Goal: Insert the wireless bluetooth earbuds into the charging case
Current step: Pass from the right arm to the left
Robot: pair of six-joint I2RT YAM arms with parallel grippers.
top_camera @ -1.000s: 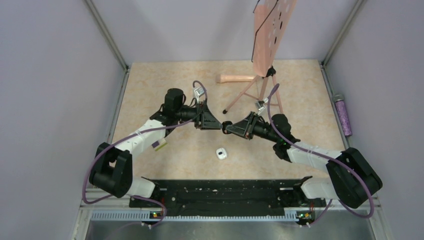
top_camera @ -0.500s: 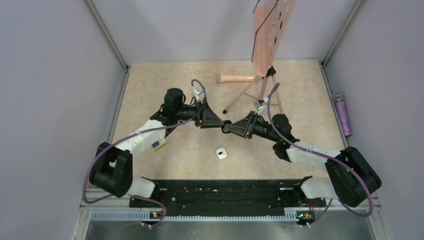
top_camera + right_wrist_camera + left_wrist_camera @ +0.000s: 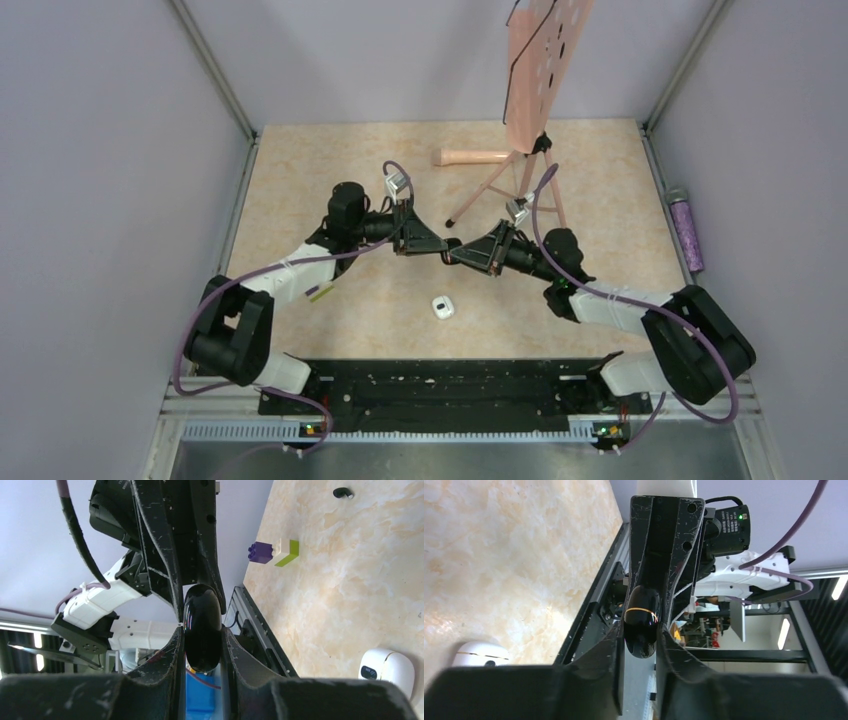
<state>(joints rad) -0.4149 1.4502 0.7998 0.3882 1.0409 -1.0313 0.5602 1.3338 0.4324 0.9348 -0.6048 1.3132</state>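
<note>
Item 1: my left gripper (image 3: 640, 635) and my right gripper (image 3: 202, 632) meet tip to tip above the middle of the table (image 3: 600, 180).

Item 2: a glossy black oval charging case (image 3: 201, 615) with a thin gold seam line is held between them, off the surface. My right fingers (image 3: 176, 645) pinch it on both flanks. My left fingers (image 3: 616, 645) press against the sides of its other end.

Item 3: one tiny black earbud (image 3: 342, 492) lies on the table, well apart from the case and beyond the purple, white and green block (image 3: 274, 552), which sits on the left by my left arm. I can make out only this one earbud.

Item 4: a white oval object (image 3: 443, 307) rests on the table on the near side of the grippers, between my arms.
</note>
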